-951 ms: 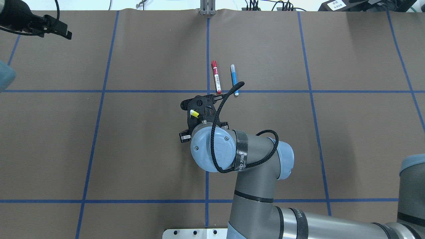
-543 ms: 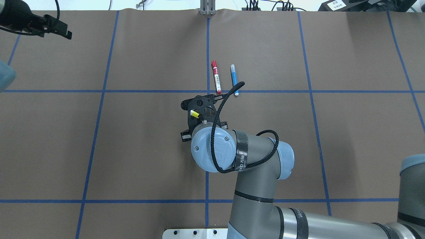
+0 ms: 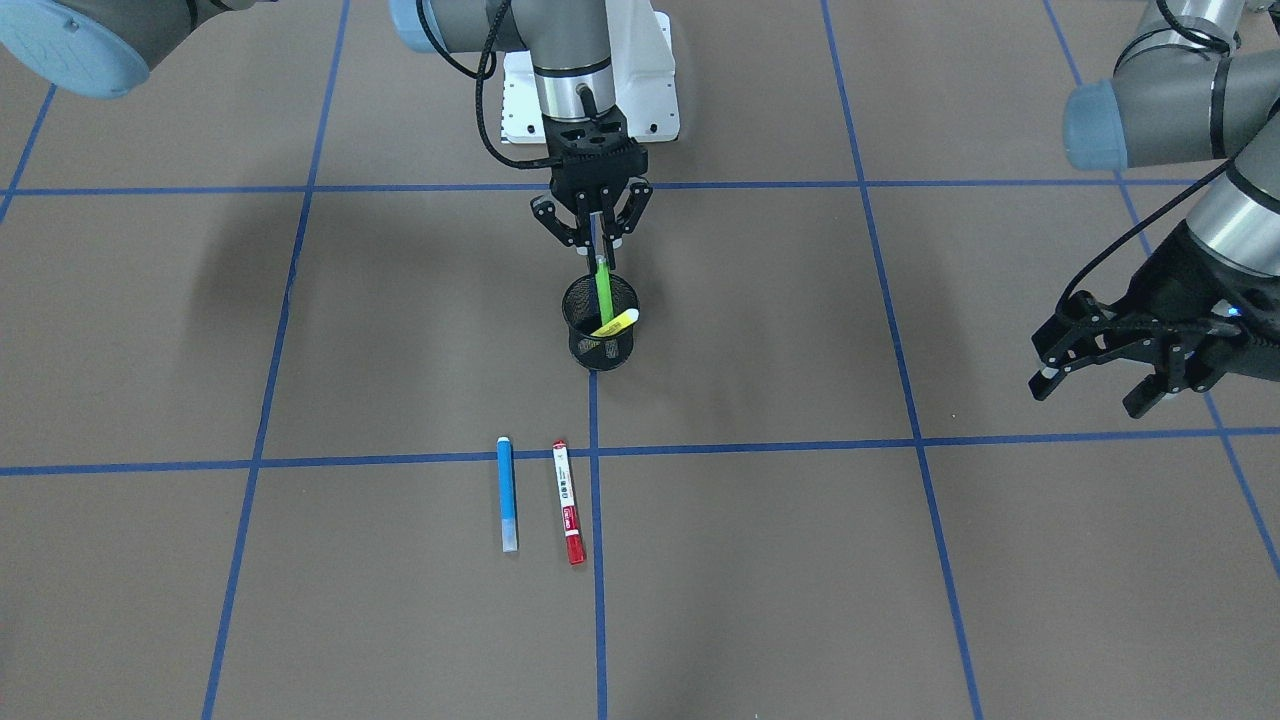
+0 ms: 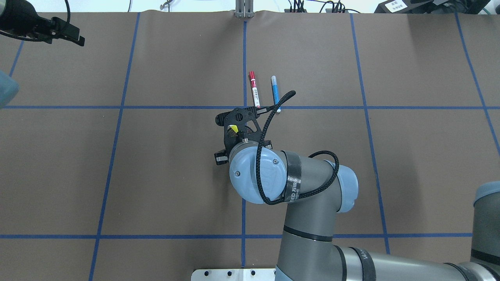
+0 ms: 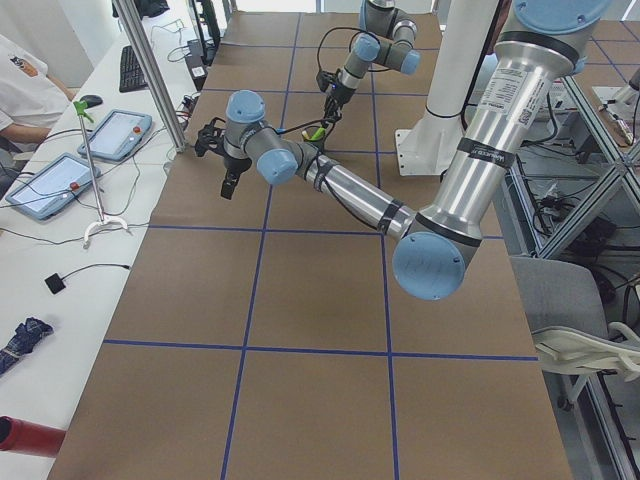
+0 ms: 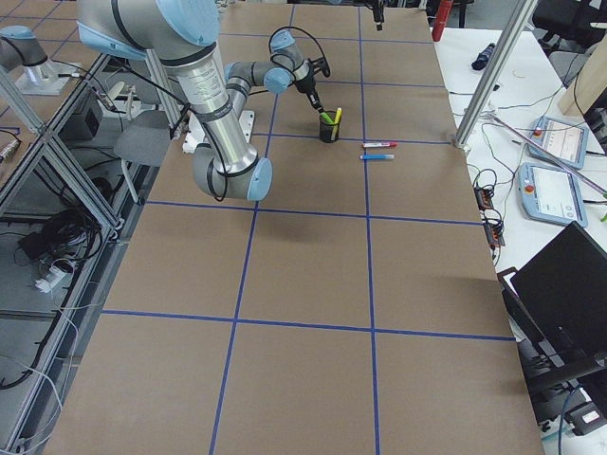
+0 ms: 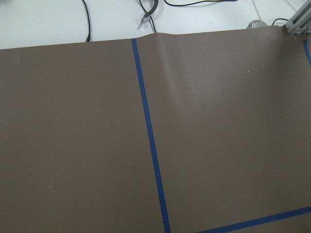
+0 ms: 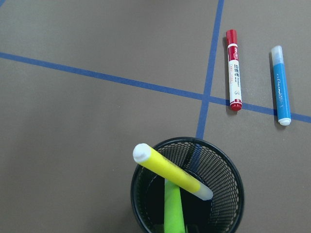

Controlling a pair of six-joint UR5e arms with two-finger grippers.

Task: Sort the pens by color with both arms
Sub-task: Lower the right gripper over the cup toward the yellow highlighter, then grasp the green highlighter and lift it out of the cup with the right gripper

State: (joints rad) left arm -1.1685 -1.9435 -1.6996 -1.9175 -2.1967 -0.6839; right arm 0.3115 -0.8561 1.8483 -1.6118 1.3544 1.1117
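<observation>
Brown taped table (image 3: 900, 560) fills the frame; right gripper (image 3: 592, 222) has slid slightly up-frame over the cup (image 3: 600, 335), fingers clenched on the green pen (image 3: 604, 290), lifting it beside yellow (image 3: 615, 323). Left gripper (image 3: 1110, 350) hangs released, right edge. Blue (image 3: 507, 493) and red (image 3: 567, 488) wait below.

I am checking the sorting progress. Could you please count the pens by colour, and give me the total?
Yellow pen: 1, leaning in the mesh cup
Lime green pen: 1, standing in the same cup
Blue pen: 1, lying on the table
Red-and-white pen: 1, lying on the table beside the blue one
Total: 4 pens
</observation>
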